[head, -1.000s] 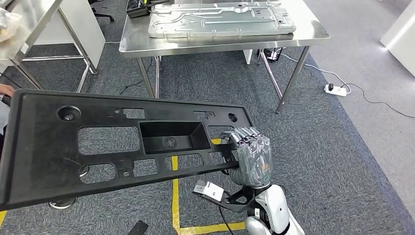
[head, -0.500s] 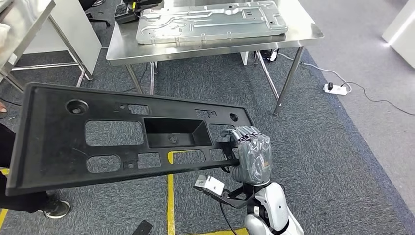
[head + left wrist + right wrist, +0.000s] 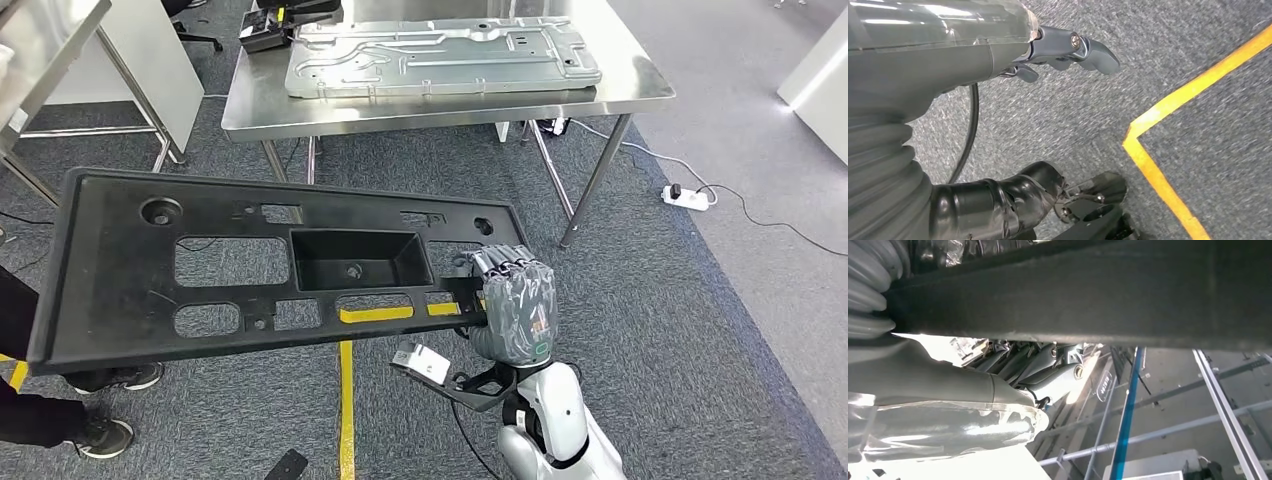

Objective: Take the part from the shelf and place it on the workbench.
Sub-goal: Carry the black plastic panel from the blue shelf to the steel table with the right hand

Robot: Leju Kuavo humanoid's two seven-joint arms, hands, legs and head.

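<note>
Matt black plastic part [image 3: 260,270] gripped by the grey, glossy-wrapped right robot hand [image 3: 515,305], brushed steel surface [image 3: 440,105] beyond it, embossed dull metal panel [image 3: 440,55] laid on it, rough grey carpet floor [image 3: 660,300] below

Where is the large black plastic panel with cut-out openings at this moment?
In the head view, the large black plastic panel spans the left and centre, held above the grey carpet, its right end gripped by the right robot hand, short of the steel workbench.
</note>
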